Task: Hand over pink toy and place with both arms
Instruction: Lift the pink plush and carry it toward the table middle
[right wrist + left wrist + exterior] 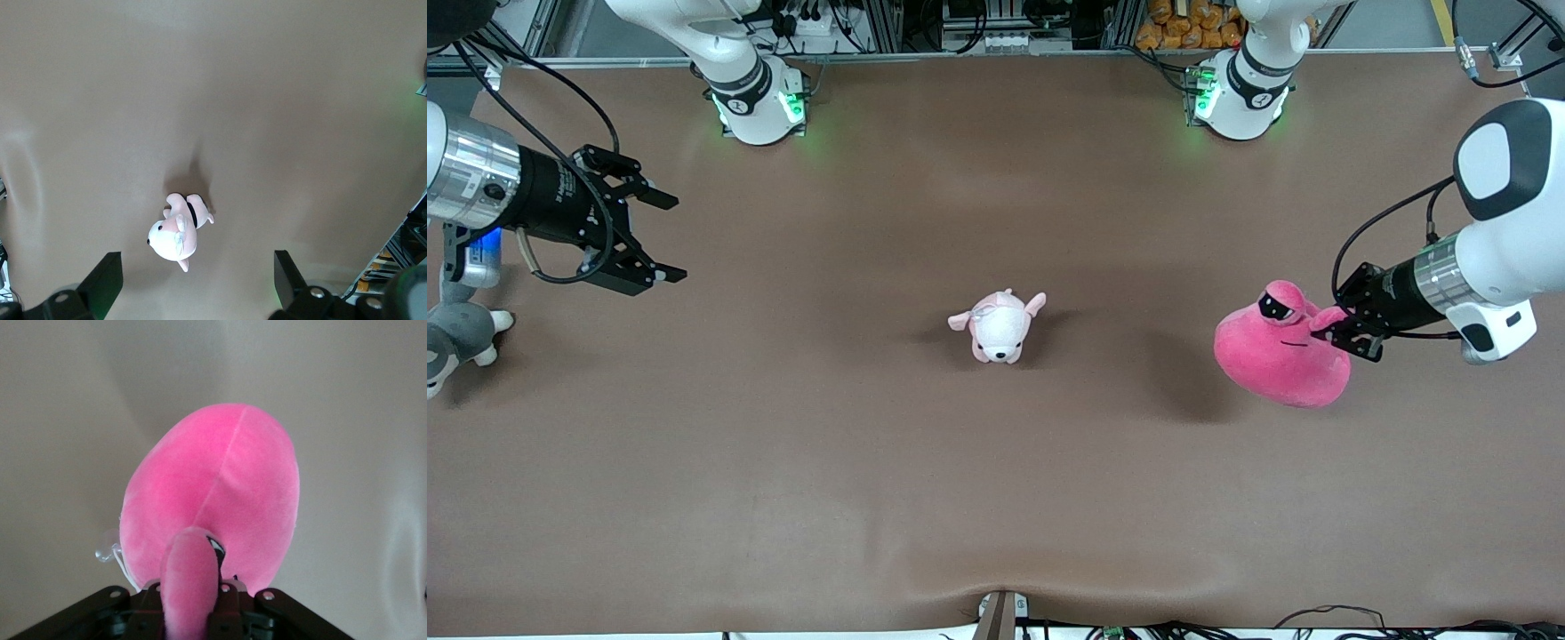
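The pink toy [1276, 354] is a large hot-pink blob plush with stalk eyes, held up above the table at the left arm's end. My left gripper [1332, 331] is shut on one of its eye stalks. In the left wrist view the pink toy [213, 493] hangs below the jaws, with the stalk clamped between them. My right gripper [660, 238] is open and empty, up in the air over the right arm's end of the table. In the right wrist view its fingers [105, 277] stand wide apart.
A small pale pink-and-white puppy plush [1000, 326] lies mid-table and shows in the right wrist view [177, 232]. A grey-and-white plush animal [454, 342] sits at the edge at the right arm's end. The brown table surface [827, 462] has a wrinkle near the front edge.
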Robot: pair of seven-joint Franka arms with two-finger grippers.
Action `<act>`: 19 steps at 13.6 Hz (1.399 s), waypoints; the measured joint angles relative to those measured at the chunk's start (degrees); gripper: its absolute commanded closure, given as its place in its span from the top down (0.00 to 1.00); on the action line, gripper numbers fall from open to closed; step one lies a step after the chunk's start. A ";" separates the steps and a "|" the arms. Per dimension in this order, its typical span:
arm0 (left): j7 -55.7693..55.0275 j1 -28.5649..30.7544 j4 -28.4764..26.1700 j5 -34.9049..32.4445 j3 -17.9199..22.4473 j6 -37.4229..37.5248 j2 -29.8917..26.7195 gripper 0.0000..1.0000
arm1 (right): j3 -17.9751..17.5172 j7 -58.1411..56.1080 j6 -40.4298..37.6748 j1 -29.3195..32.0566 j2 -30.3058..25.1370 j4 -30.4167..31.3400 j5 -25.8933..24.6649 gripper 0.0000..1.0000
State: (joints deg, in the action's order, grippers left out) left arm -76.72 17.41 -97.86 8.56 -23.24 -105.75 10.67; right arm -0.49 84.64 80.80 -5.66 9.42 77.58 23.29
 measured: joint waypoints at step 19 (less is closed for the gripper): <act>-31.07 -8.39 4.79 4.83 -15.16 -5.45 1.08 0.00 | -0.62 35.92 14.40 -16.16 5.32 0.09 0.85 1.00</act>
State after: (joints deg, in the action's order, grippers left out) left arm -107.79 9.02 -93.07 13.39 -38.40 -111.20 11.75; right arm -1.11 120.56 95.21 -21.82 14.74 77.67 24.14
